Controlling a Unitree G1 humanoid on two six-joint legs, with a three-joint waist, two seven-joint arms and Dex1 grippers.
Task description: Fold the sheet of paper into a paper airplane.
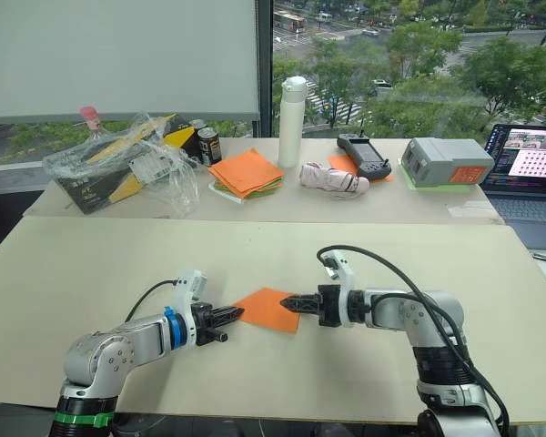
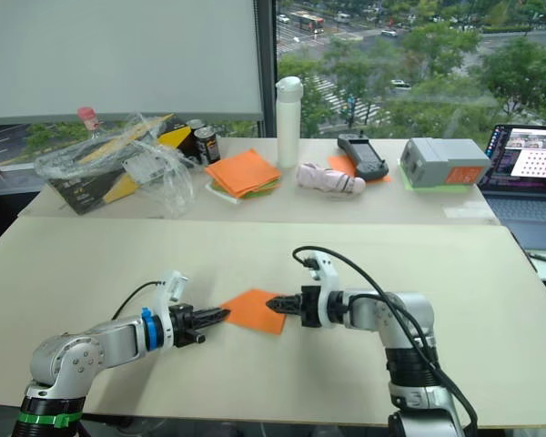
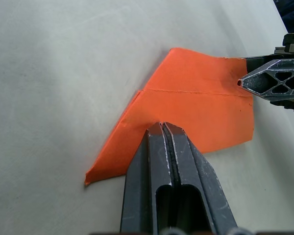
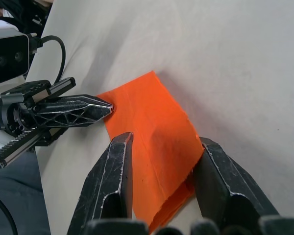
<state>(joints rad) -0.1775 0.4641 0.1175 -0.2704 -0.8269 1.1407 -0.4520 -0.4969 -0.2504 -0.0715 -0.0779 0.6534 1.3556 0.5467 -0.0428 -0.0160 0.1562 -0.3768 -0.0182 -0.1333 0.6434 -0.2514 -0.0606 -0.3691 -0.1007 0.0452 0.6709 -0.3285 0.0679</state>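
The sheet of paper is bright orange and lies folded on the near table, with a crease across it and one pointed corner. My left gripper is shut, and its tips rest at the paper's left edge. From the other side my right gripper is open, its two fingers straddling the paper's right end, with the orange layers lying between them. The two grippers point at each other across the paper.
On the far table stand a stack of orange and green sheets, a white bottle, a plastic-wrapped box, dark cans, a handheld controller, a grey box and a laptop.
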